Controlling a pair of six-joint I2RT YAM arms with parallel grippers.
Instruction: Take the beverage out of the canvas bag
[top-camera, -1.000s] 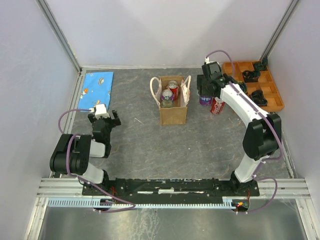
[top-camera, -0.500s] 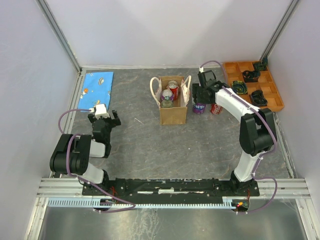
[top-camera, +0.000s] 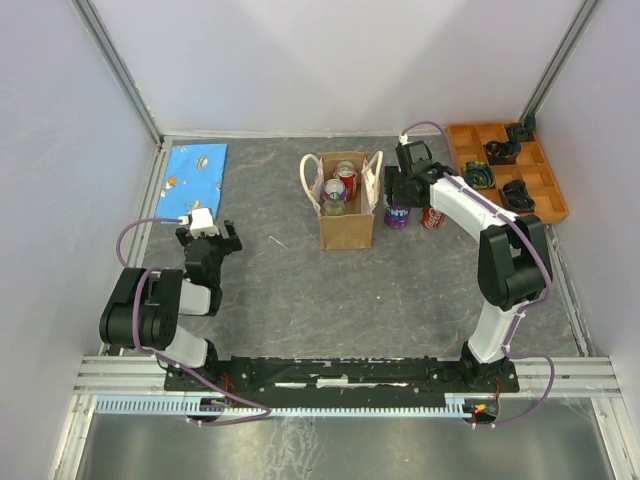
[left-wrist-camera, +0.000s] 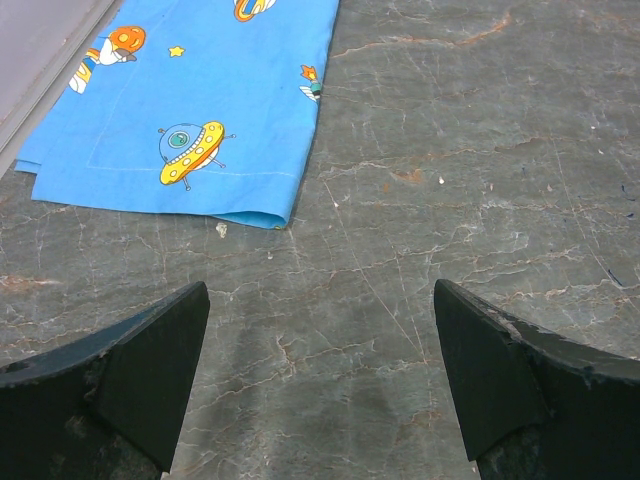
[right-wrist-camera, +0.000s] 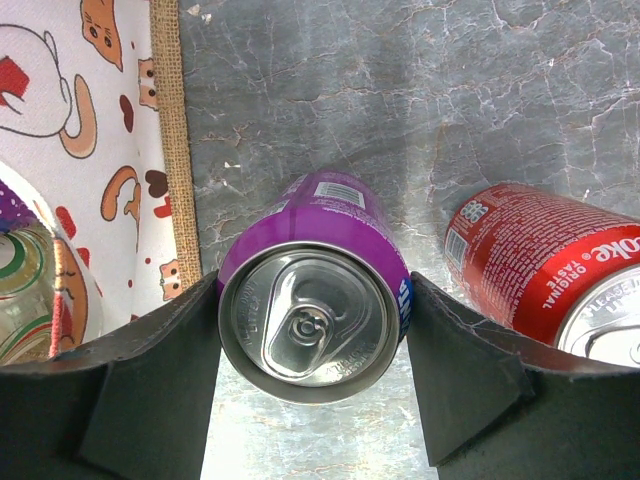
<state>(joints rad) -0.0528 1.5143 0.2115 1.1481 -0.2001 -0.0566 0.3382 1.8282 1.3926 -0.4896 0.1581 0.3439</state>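
Note:
The canvas bag (top-camera: 346, 228) stands open at mid-table, cream handles up; its cat-print side (right-wrist-camera: 100, 150) shows in the right wrist view. Inside it are a red can (top-camera: 346, 180) and a clear bottle (top-camera: 333, 196). My right gripper (top-camera: 401, 192) (right-wrist-camera: 312, 282) is shut on an upright purple can (top-camera: 398, 215) (right-wrist-camera: 310, 300) just right of the bag, at table level. A red cola can (top-camera: 433, 217) (right-wrist-camera: 540, 270) stands right beside it. My left gripper (top-camera: 208, 236) (left-wrist-camera: 320, 300) is open and empty, low over the table at the left.
A blue space-print cloth (top-camera: 195, 170) (left-wrist-camera: 200, 100) lies at the back left. An orange compartment tray (top-camera: 556, 212) with dark parts sits at the back right. A thin small stick (top-camera: 277, 241) lies left of the bag. Walls enclose the table.
My right gripper carried the purple can a little left and down to the table beside the bag. It has held still for the last half second. The left arm has not moved.

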